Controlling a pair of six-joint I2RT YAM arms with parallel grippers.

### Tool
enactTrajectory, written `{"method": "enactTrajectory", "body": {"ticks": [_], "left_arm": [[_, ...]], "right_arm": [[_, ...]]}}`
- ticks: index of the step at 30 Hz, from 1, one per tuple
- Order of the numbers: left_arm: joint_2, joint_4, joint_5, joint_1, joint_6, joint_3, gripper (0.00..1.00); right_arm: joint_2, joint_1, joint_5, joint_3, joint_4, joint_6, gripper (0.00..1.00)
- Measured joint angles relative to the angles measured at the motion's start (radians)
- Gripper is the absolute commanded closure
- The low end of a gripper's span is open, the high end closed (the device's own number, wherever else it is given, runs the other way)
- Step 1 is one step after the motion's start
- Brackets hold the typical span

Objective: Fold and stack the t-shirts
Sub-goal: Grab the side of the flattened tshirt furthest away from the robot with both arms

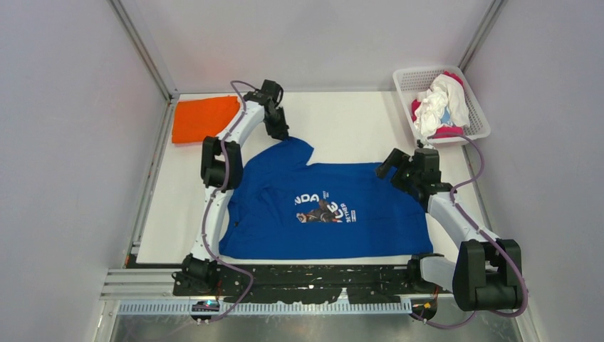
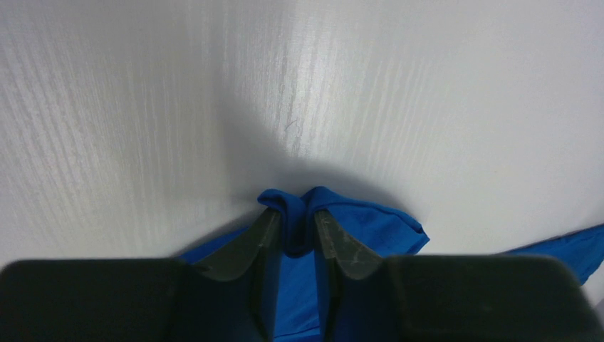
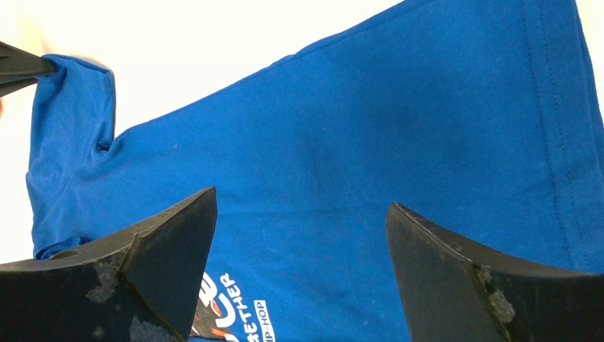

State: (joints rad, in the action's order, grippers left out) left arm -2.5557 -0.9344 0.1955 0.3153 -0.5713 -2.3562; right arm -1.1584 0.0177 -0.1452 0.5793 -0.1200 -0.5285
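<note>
A royal blue t-shirt (image 1: 342,189) with a white-lettered print lies spread on the white table (image 1: 342,117), print up. My left gripper (image 1: 279,133) is shut on the shirt's far left sleeve; in the left wrist view the blue cloth (image 2: 299,224) is bunched between the fingers (image 2: 260,239). My right gripper (image 1: 390,165) is open and empty, above the shirt's far right part; the blue fabric (image 3: 399,128) shows between its spread fingers (image 3: 171,242). A folded orange t-shirt (image 1: 204,118) lies at the far left. White and magenta shirts (image 1: 441,107) are heaped in the basket.
The white lattice basket (image 1: 478,114) stands at the far right corner. Grey walls close both sides and the back. A black rail (image 1: 299,278) runs along the near edge between the arm bases.
</note>
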Motion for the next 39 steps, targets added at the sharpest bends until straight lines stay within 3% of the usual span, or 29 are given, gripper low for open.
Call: {"method": "enactTrajectory", "body": {"ticks": [1, 2, 8, 28, 39], "left_arm": [[0.000, -0.002, -0.009, 0.001, 0.003, 0.000, 0.99], [0.000, -0.002, -0.017, 0.000, 0.003, -0.001, 1.00], [0.000, 0.012, -0.032, 0.000, 0.032, -0.002, 1.00], [0.279, 0.140, -0.060, 0.058, 0.199, 0.290, 1.00], [0.384, 0.209, -0.038, 0.058, 0.221, 0.493, 1.00]], "right_arm": [[0.000, 0.000, 0.000, -0.002, 0.000, 0.000, 0.05], [0.000, 0.000, 0.001, -0.002, -0.001, 0.000, 0.05], [-0.061, 0.000, 0.043, 0.039, -0.047, 0.031, 0.05], [-0.774, 0.030, 0.552, 0.770, -0.450, 0.085, 0.00], [-0.820, 0.050, 0.625, 0.809, -0.561, 0.043, 0.27]]}}
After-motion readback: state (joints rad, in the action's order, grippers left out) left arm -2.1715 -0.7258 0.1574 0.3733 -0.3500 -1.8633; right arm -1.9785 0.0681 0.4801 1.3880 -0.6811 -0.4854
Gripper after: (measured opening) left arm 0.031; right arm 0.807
